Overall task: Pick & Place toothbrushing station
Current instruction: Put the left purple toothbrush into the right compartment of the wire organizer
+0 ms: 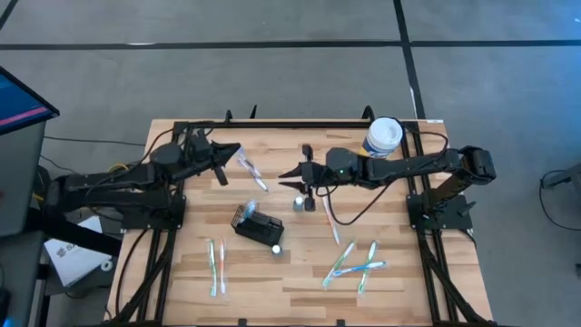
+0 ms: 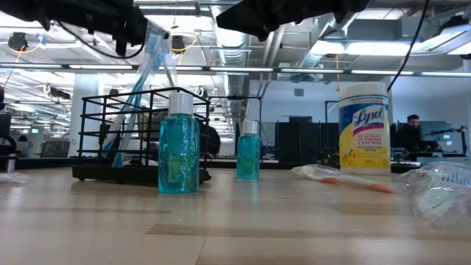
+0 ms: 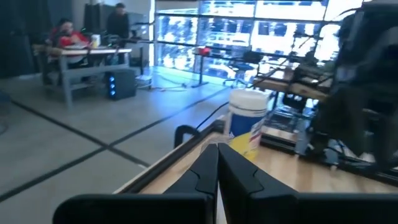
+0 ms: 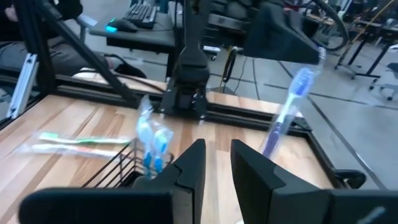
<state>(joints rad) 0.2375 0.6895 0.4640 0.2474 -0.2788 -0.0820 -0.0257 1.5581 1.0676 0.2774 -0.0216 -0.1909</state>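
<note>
Pale wood-plank table; black wire toothbrushing station; clear plastic bottle.

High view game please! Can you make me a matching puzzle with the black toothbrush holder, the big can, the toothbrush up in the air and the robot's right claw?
Things:
1. toothbrushing station
2. canister
3. toothbrush
4. right gripper

Descriptions:
A. open, holding nothing
B. yellow with a white lid
C. black, near the middle of the table
D. pinched in the left gripper, lifted off the wood

Pairs: 1-C, 2-B, 3-D, 4-A
</note>
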